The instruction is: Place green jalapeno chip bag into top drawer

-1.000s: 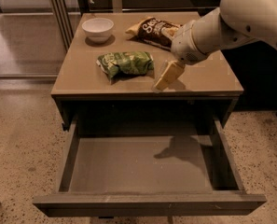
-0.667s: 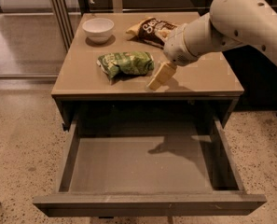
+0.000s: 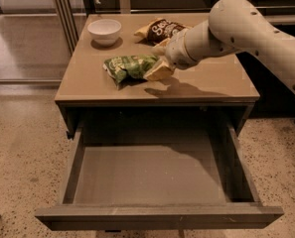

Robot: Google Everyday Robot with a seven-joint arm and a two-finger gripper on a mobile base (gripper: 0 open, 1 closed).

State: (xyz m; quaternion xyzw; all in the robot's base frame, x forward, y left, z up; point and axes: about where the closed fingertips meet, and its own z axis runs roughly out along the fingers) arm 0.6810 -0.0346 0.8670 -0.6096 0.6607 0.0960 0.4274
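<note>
The green jalapeno chip bag (image 3: 129, 66) lies crinkled on the tabletop, left of centre. My gripper (image 3: 153, 63) is at the bag's right end, low over the table. It is open, with one cream finger (image 3: 158, 73) on the near side of the bag's end and the other (image 3: 160, 47) on the far side. The top drawer (image 3: 152, 177) is pulled fully out below the table's front edge, and its flat bottom is bare.
A white bowl (image 3: 105, 31) stands at the table's back left. A dark brown and yellow chip bag (image 3: 162, 29) lies at the back centre, just behind my gripper. My arm (image 3: 246, 26) reaches in from the right. Speckled floor surrounds the table (image 3: 221, 81).
My gripper has moved left across the tabletop from beside the green bag to its right end, and its fingers now straddle that end. The bag and the drawer have not moved.
</note>
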